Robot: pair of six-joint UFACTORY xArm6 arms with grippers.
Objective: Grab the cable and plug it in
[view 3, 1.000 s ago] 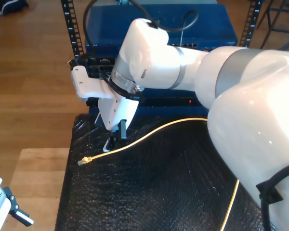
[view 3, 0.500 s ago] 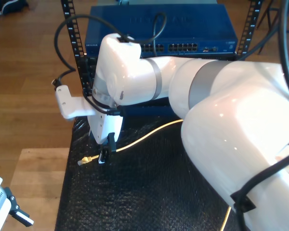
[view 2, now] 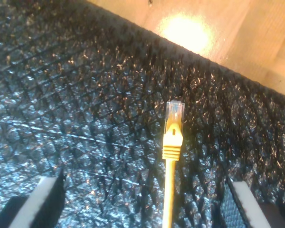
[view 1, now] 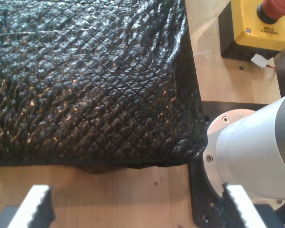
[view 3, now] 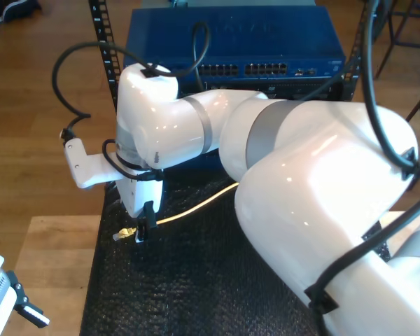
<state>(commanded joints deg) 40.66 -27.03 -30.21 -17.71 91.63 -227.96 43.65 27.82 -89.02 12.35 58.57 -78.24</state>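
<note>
The yellow cable (view 3: 196, 206) lies across the black textured mat (view 3: 196, 294), and its clear plug (view 3: 124, 234) sits near the mat's edge at the exterior view's left. My second gripper (view 3: 141, 231) hangs just above the plug end, pointing down. In the second wrist view the plug (view 2: 174, 114) and its yellow boot lie flat on the mat. The cable runs back between the two wide-apart fingers of my second gripper (view 2: 142, 204), which is open and touches nothing. My first gripper (view 1: 140, 209) is open with nothing between its fingers, over bare wood beside a corner of the mat (view 1: 85, 85).
A blue network switch (view 3: 266, 35) with a row of ports (view 3: 266, 69) stands in a black rack behind the mat. A yellow emergency-stop box (view 1: 259, 23) and a grey arm base (view 1: 256, 152) sit on the wooden table. A white and black part (view 3: 7, 301) shows at the exterior view's lower left.
The second arm has swung toward the exterior view's left and lowered, bringing its open gripper along the cable to just above the plug end. The cable has not moved.
</note>
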